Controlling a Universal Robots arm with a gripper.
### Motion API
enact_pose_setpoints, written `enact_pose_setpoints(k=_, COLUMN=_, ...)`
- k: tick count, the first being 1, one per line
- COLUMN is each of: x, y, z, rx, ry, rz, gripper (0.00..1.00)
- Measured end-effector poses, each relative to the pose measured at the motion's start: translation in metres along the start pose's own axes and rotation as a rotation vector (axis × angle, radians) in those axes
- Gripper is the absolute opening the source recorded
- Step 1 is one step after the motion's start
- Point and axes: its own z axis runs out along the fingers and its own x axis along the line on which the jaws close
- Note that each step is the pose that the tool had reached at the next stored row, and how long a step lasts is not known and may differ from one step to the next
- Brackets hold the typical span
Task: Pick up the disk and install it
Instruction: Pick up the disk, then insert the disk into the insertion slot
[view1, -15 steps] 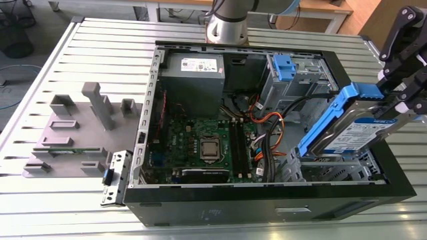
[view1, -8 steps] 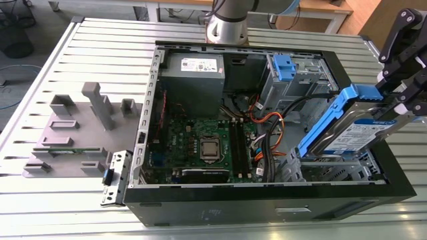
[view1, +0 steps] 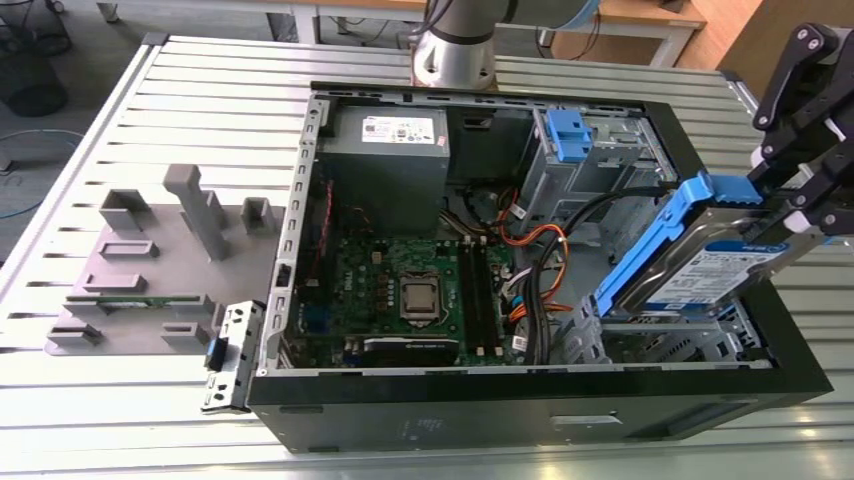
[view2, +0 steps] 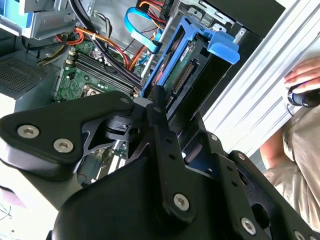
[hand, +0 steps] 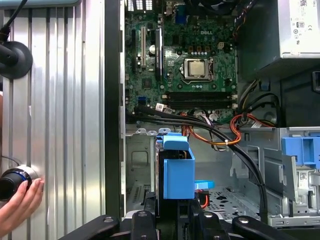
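Pincer (view1: 797, 212) clamps disk (view1: 711, 272); tilted over open case (view1: 534, 412)

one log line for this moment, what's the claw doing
claw: shut on disk | disk: held tilted over drive cage | case: open | install: not seated

Gripper (view1: 787, 208) clamped on disk (view1: 701, 270), angled down.

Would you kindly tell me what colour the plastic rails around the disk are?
The disk has blue rails; clearest in the exterior view.
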Motion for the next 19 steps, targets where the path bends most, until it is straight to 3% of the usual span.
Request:
enact_pose_setpoints(k=13, x=0.0002, y=-0.0002, z=0.0054, rx=-0.0002, ry=0.0001, rz=-0.004, gripper=0.35)
enact_pose_setpoints(k=19, x=0.0005, y=-0.0006, z=0.0135, rx=-0.0002, ry=0.0003, rz=-0.004, gripper=0.35)
